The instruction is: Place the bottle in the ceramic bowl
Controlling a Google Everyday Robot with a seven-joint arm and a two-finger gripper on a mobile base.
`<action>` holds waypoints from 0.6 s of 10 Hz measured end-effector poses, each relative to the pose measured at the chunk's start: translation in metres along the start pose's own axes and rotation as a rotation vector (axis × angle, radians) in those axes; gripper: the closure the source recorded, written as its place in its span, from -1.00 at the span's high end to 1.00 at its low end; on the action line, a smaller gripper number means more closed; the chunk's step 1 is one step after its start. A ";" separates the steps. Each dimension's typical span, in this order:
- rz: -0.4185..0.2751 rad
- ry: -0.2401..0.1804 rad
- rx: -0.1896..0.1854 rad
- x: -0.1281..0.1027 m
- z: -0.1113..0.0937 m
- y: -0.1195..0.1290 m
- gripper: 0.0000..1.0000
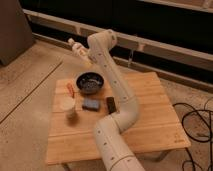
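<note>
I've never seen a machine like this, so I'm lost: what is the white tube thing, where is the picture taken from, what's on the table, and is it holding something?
The white jointed tube is a robot arm. There is only one picture, and it looks down on the scene from above. At the arm's end is its gripper, a two-fingered hand. It is raised, up and to the left of the bowl in the picture, and holds nothing. On the wooden table are a dark bowl, a pale cup, a blue sponge, a small dark block and something orange.
</note>
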 end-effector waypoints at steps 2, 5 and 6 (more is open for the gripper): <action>0.000 0.000 0.000 0.000 0.000 0.000 -0.60; 0.015 0.018 -0.004 0.001 0.009 -0.006 -0.95; 0.027 0.021 -0.008 -0.002 0.014 -0.010 -1.00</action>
